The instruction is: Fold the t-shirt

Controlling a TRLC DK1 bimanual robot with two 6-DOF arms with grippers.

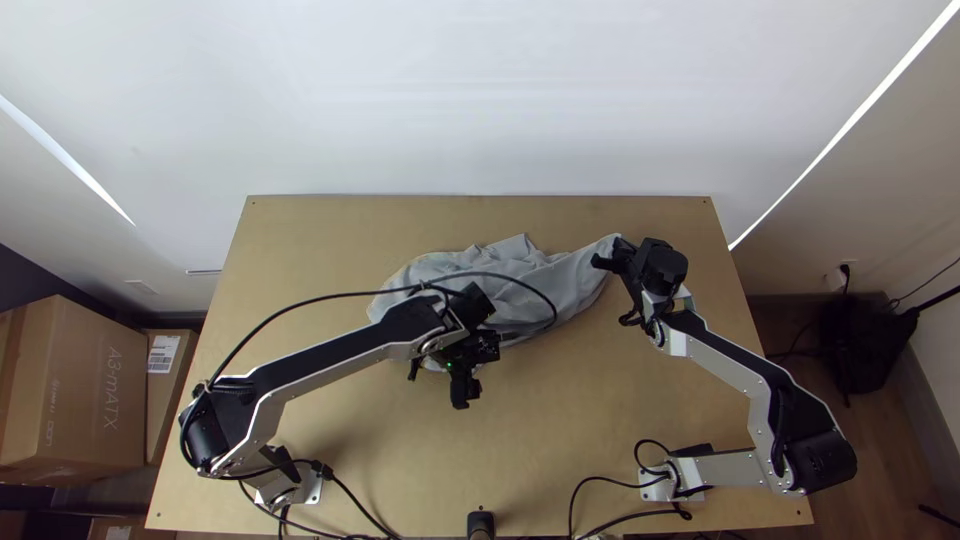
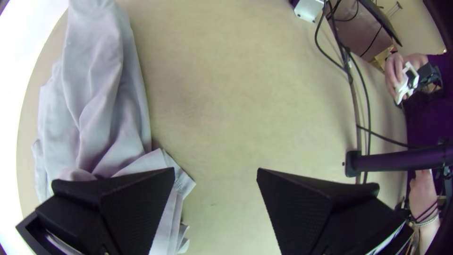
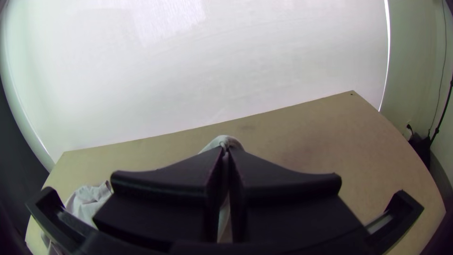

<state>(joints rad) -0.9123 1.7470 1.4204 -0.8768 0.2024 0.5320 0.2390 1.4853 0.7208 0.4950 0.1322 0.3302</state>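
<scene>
With fingers pressed together at the right gripper (image 1: 611, 251), holds one end of the bunched grey t-shirt (image 1: 520, 265); with fingers spread wide at the left gripper (image 1: 441, 381), grips nothing.

A light wooden table (image 1: 560, 430) is spreading out beneath the two arms, its far edge running just beside a white wall. Across the middle of its far half, a light grey t-shirt (image 1: 570, 282) is lying bunched, wrinkling in loose folds; its left part is sitting wide and rounded, its right part is narrowing to a twisted end, and a small peak is poking out on the far side. Near the front corners, the left base (image 1: 313, 487) and the right base (image 1: 654, 488) are standing on the wood. Black cables (image 1: 366, 512) are curling beside them, and a black post (image 1: 481, 523) is standing at the near edge, between the bases.
</scene>
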